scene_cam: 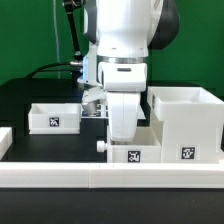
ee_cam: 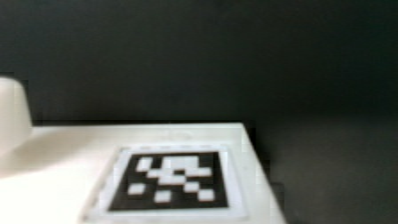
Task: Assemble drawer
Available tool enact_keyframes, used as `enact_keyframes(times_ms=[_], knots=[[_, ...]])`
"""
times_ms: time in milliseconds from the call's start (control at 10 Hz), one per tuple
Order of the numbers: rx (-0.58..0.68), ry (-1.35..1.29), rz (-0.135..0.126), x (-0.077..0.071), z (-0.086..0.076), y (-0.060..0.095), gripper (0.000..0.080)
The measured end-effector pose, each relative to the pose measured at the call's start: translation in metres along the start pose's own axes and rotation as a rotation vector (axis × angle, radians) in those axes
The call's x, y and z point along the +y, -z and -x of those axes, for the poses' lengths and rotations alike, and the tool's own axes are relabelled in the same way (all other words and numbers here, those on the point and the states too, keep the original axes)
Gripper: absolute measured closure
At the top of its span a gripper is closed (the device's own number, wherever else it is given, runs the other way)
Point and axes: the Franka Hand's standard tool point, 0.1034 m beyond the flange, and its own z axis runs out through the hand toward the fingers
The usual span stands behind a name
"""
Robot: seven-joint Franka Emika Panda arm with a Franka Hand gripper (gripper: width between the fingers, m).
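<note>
A small white drawer (scene_cam: 135,154) with a marker tag and a round knob (scene_cam: 101,145) on the exterior view's left lies at the front centre. My gripper (scene_cam: 121,132) hangs straight down over it, with its fingertips hidden behind the drawer's wall. The tall white drawer case (scene_cam: 186,122) stands just to the exterior view's right. A second small white drawer (scene_cam: 54,116) sits to the exterior view's left. The wrist view shows a flat white panel (ee_cam: 71,170) with a black marker tag (ee_cam: 173,181) close below and a rounded white part (ee_cam: 11,115) beside it. No fingers show there.
A long white rail (scene_cam: 110,178) runs along the front of the black table (scene_cam: 30,95). Another white piece (scene_cam: 4,140) sits at the exterior view's left edge. Cables hang behind the arm.
</note>
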Motion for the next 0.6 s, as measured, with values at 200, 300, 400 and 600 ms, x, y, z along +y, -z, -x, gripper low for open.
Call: enact_keyframes(times_ms=[200, 300, 400, 600], knots=[[0.001, -0.003, 0.004, 0.0004, -0.0004, 0.0001, 0.0757], [0.006, -0.003, 0.021, 0.0009, -0.0013, -0.0004, 0.0757], [0.006, -0.003, 0.021, 0.0009, -0.0012, -0.0003, 0.0757], [0.006, 0.0, 0.021, 0.0017, -0.0027, -0.0001, 0.0757]])
